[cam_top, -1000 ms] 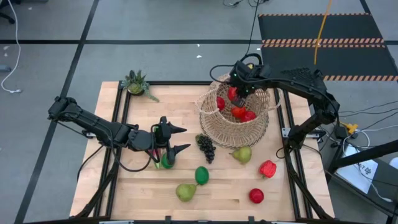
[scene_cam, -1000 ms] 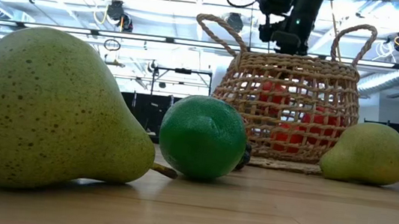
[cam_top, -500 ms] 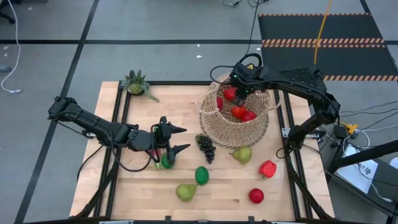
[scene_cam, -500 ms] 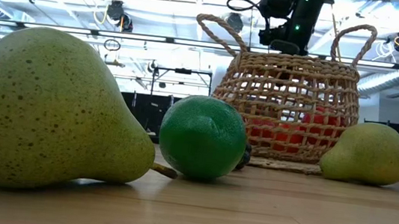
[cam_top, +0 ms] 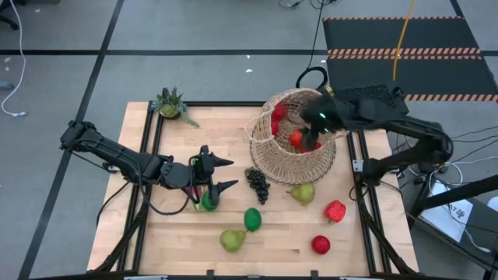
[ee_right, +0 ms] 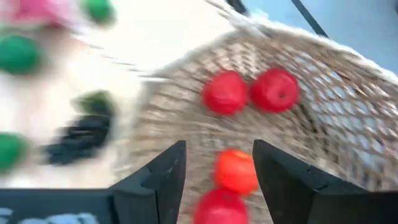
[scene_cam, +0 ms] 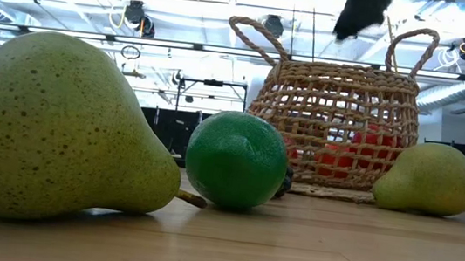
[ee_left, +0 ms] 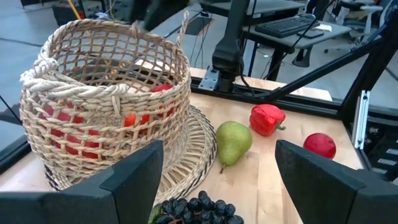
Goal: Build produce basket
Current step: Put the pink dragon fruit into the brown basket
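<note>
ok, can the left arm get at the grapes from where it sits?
Probably yes. The left gripper is open, right beside the grapes on the table, nothing lying between them. The right gripper is off over the basket.

The basket (cam_top: 294, 138) blocked the table's far right part, with the right gripper (cam_top: 317, 123) open over its mouth, and the grapes (cam_top: 257, 182) and a pear (cam_top: 303, 193) lay just beside its near side. The left gripper (cam_top: 219, 174) stood open over a green fruit (cam_top: 208, 201) left of the grapes. Bare wood lay between the potted plant (cam_top: 172, 104) and the basket, and along the near edge between a second pear (cam_top: 231, 239) and the red apple (cam_top: 320, 244)
</note>
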Controlling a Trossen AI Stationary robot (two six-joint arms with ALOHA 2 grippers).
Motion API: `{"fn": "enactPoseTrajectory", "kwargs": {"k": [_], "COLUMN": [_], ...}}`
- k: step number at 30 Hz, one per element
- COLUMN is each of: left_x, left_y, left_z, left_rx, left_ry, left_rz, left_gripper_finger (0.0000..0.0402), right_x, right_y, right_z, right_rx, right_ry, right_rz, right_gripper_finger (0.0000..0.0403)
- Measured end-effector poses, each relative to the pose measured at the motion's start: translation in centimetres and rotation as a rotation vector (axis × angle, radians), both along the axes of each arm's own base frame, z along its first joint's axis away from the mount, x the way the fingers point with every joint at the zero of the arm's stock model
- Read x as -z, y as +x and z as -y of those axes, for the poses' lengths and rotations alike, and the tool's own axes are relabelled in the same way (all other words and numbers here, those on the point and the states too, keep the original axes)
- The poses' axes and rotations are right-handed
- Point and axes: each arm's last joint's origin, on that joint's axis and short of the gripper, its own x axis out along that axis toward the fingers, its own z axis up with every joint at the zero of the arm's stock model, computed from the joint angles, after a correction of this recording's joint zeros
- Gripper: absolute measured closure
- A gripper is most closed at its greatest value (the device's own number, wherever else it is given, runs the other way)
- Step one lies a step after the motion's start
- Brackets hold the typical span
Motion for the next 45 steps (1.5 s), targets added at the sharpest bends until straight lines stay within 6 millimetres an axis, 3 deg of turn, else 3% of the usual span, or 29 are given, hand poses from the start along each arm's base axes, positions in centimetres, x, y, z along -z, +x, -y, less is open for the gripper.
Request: {"fn": "enactPoseTrajectory", "kwargs": {"k": [5, 10, 15, 23, 28, 36, 40, 45], "left_x": [-0.1, -0.1, -0.1, -0.3, 0.4, 2.5, 3.5, 4.9], "left_y": [-0.1, -0.3, -0.6, -1.2, -0.8, 0.0, -1.2, -3.3], "left_z": [0.4, 1.0, 1.7, 3.2, 4.4, 8.0, 8.9, 8.8], "left_rx": [0.03, 0.062, 0.087, 0.154, 0.185, 0.306, 0.369, 0.386], "left_ry": [0.06, 0.081, 0.078, 0.127, 0.151, 0.308, 0.419, 0.487], "left_rz": [-0.004, -0.006, -0.002, 0.009, -0.017, -0.237, -0.422, -0.629], "left_gripper_finger": [0.0096, 0.0096, 0.0096, 0.0115, 0.0155, 0.0206, 0.0215, 0.021], "right_x": [-2.0, -2.3, 0.1, 6.8, 9.5, 9.8, 10.0, 10.2], "right_y": [-2.1, -3.2, -3.3, -2.7, -2.7, -3.1, -3.3, -3.4], "right_z": [-4.5, -8.5, -12.4, -17.5, -18.6, -18.8, -19.2, -19.3], "right_rx": [-0.105, -0.172, -0.254, -0.421, -0.5, -0.535, -0.56, -0.538], "right_ry": [0.048, 0.043, 0.021, 0.068, 0.054, 0.062, 0.064, 0.069], "right_rz": [0.147, 0.187, 0.192, 0.323, 0.383, 0.354, 0.359, 0.362], "right_gripper_finger": [0.0224, 0.0224, 0.0225, 0.0225, 0.0225, 0.0225, 0.0225, 0.0225]}}
